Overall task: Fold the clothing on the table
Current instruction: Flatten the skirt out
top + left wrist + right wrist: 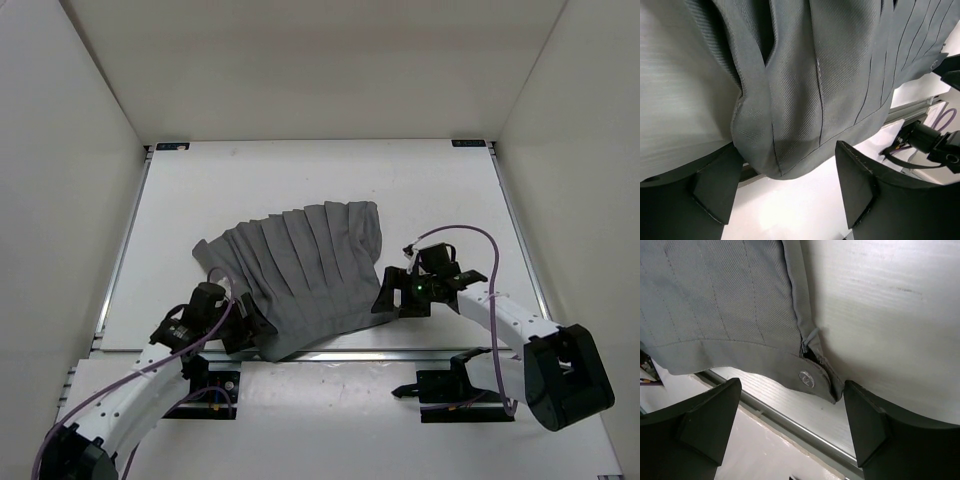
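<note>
My left gripper (787,197) stands wide with nothing pinched; the near left corner of the clothing (300,275) lies slack just beyond its fingers (715,185). My right gripper (790,427) is spread just as wide and also empty. The garment's near right corner (the one with a round metal snap (806,377)) lies between its fingertips. The grey pleated cloth lies fanned out on the table (250,175), its near left corner reaching the front rail (400,352), one arm at each side.
</note>
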Controlling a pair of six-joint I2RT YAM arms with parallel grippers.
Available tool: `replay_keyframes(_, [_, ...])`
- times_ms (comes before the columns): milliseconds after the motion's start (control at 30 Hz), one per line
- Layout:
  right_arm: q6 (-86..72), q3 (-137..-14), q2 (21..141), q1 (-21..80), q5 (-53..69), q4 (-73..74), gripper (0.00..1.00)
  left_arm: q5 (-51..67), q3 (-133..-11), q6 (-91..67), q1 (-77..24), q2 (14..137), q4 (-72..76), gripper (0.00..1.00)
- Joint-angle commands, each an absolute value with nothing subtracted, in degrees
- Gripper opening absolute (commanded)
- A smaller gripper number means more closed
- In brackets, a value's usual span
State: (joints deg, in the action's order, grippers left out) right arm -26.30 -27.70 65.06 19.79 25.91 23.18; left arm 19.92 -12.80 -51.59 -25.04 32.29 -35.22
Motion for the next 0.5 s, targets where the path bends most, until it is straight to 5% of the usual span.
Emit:
replay_keyframes(0, [-23.6, -29.2, 66.6, 19.6, 23.1, 21.3, 0.8, 18.8, -12.3, -53.3, -25.3, 33.6, -31.9, 0.83])
replay_keyframes(167, [-21.8, -29.3, 69.1, 18.7, 22.7, 20.6, 0.71, 19.2, -10.4, -54.2, -25.4, 34.5, -28.4, 0.74])
replay_keyframes(233, [-22.7, -29.4, 69.6, 18.5, 23.6, 19.2, 0.56, 19.2, -10.3, -54.1, -25.8, 35.2, -27.9, 0.66])
replay_keyframes(300, [-22.6, -28.9, 70.7, 18.7, 24.0, 17.7, 0.45, 18.9, -11.9, -53.4, -25.7, 36.2, -28.4, 0.52])
replay_keyframes(400, [-23.8, -29.4, 72.3, 19.2, 24.6, 16.2, 0.0, 19.5, -13.3, -52.3, -25.4, 37.5, -28.5, 0.19])
replay_keyframes(467, [-23.3, -31.4, 73.3, 19.4, 24.9, 16.1, 0.0, 19.6, -15.6, -51.7, -25.3, 38.6, -28.6, 0.02])
